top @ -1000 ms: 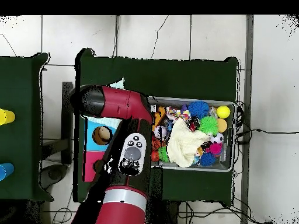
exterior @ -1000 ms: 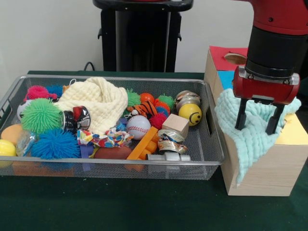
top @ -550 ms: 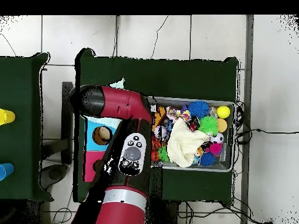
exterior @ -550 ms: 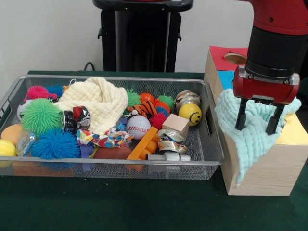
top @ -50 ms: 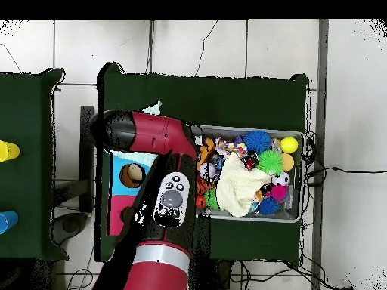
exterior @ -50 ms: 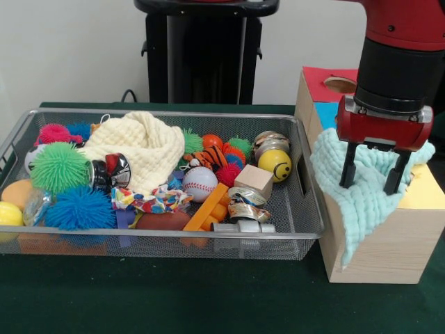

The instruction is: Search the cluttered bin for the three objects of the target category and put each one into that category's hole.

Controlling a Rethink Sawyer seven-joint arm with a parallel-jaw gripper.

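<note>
A mint green cloth lies draped over the top and left front corner of the wooden sorting box. My gripper hangs open just over it, one finger on each side of a fold, with nothing gripped. A cream cloth lies crumpled at the back middle of the wire bin, and a small patterned cloth sits near the bin's front. In the overhead view my arm covers the gripper and most of the box; the cream cloth shows in the bin.
The bin also holds spiky balls, a baseball, a smiley ball, a wooden block, an orange bar and tape rolls. The box top has a red panel with a round hole, a blue panel and a yellow panel.
</note>
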